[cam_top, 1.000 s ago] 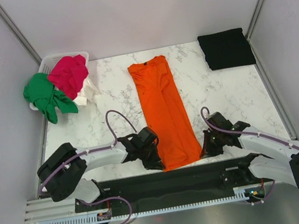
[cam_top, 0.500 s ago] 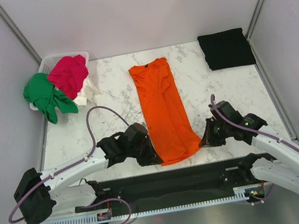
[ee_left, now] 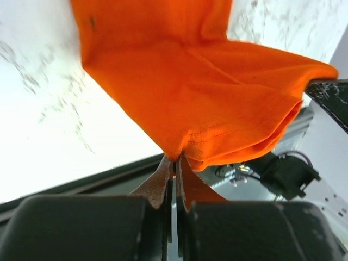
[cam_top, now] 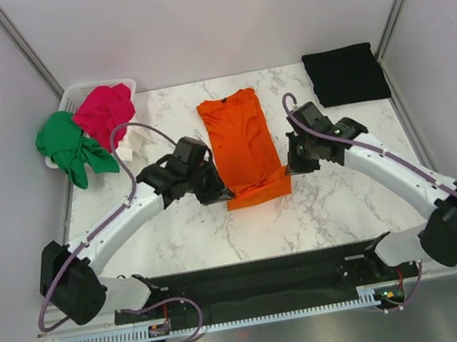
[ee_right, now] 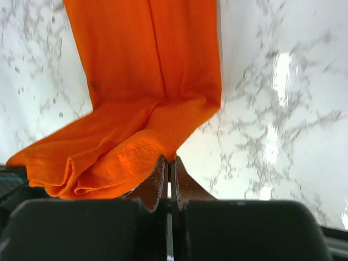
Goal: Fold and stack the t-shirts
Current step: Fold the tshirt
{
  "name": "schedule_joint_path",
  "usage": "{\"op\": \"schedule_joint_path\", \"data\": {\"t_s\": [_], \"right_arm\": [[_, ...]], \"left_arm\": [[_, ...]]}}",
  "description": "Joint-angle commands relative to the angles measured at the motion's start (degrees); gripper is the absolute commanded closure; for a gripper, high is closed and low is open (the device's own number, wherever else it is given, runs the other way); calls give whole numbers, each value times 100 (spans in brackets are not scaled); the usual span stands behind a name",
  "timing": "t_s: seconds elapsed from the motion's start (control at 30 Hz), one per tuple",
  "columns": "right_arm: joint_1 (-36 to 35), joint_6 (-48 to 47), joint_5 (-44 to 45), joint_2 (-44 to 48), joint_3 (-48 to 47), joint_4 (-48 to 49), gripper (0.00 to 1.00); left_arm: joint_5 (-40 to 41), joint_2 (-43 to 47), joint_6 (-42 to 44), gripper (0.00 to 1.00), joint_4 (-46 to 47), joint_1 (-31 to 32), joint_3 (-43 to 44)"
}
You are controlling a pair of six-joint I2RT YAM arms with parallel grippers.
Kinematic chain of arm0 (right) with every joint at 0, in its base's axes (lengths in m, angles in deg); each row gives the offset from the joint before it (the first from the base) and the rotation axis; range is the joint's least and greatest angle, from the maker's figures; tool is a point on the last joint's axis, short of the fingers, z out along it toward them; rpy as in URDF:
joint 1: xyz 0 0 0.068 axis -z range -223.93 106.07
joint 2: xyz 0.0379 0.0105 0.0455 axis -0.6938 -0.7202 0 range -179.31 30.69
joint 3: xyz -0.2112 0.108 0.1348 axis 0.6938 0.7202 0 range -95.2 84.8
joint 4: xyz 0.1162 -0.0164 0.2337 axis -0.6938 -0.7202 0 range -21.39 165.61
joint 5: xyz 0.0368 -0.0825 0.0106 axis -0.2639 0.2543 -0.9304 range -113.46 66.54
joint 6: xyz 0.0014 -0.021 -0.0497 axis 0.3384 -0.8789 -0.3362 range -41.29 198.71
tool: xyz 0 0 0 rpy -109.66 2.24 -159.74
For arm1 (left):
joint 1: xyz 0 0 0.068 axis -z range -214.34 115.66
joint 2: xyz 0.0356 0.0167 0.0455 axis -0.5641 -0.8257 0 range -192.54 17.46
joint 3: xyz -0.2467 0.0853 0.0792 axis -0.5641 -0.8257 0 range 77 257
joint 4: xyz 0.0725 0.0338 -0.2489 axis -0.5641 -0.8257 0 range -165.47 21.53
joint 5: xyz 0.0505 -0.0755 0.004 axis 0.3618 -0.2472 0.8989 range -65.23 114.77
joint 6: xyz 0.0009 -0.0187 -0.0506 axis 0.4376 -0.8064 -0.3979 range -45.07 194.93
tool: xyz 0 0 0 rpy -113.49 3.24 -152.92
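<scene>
Fold in progress on orange shirt [cam_top: 238, 134], a narrow strip lying lengthwise on table [cam_top: 355, 194]. Its near hem is raised off the marble and doubled back toward the collar. Grip: left claw [cam_top: 220, 193] pinches the hem's left corner, with cloth bunched just ahead of its tips; right claw [cam_top: 289, 167] pinches the right corner likewise, and the hem sags between the two. Stage, judged: halving the strip, about midway. Handling: carry both corners forward level and at equal pace, hem taut and low over the cloth, and lay it on the collar edge before release, else the fold skews. Elsewhere: black shirt [cam_top: 346, 74], folded, far ahead of right claw; green shirt [cam_top: 67, 147] and red shirt [cam_top: 105, 113] heaped at basket [cam_top: 74, 95], far ahead of left claw.
</scene>
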State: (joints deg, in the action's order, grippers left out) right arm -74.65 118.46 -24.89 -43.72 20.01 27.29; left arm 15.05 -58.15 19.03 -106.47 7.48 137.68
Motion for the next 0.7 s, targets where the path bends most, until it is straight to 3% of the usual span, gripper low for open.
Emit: {"op": "schedule_joint_path", "data": {"t_s": [0.0, 0.27, 0.67], "right_arm": [[224, -458, 407, -608, -612, 138, 100], [663, -942, 152, -2066, -1658, 349, 100], [910, -1197, -375, -3377, -2546, 463, 100]], "left_arm": [[-267, -479, 799, 98, -190, -402, 584], [-496, -1613, 1318, 98, -296, -974, 1427], [-540, -2686, 1626, 98, -349, -1466, 1964]]}}
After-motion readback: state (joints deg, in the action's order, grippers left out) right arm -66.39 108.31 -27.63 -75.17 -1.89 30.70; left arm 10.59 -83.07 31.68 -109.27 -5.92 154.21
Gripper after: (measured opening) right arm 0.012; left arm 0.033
